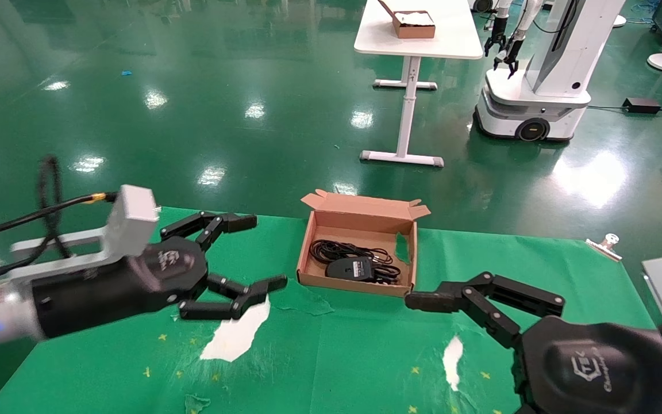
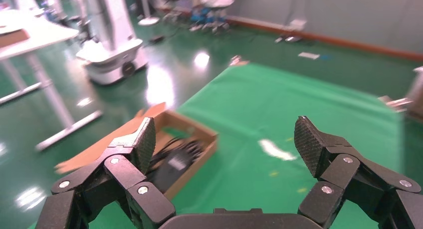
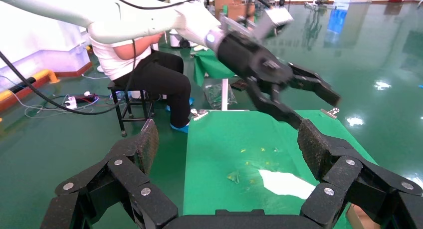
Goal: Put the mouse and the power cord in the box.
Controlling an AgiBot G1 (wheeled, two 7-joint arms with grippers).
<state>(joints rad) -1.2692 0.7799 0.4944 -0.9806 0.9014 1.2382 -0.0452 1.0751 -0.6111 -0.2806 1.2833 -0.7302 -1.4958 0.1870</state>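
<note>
Near the table's far edge, the box holds the mouse and coiled power cord. Left gripper hovers beside it, released; right gripper, also spread, near its corner. Only the right wrist view shows a seated person.

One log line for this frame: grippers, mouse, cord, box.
left gripper: open, empty, left of box | right gripper: open, empty, near box's front right corner | mouse: in box | black cables: in box, power cord not distinguishable
</note>
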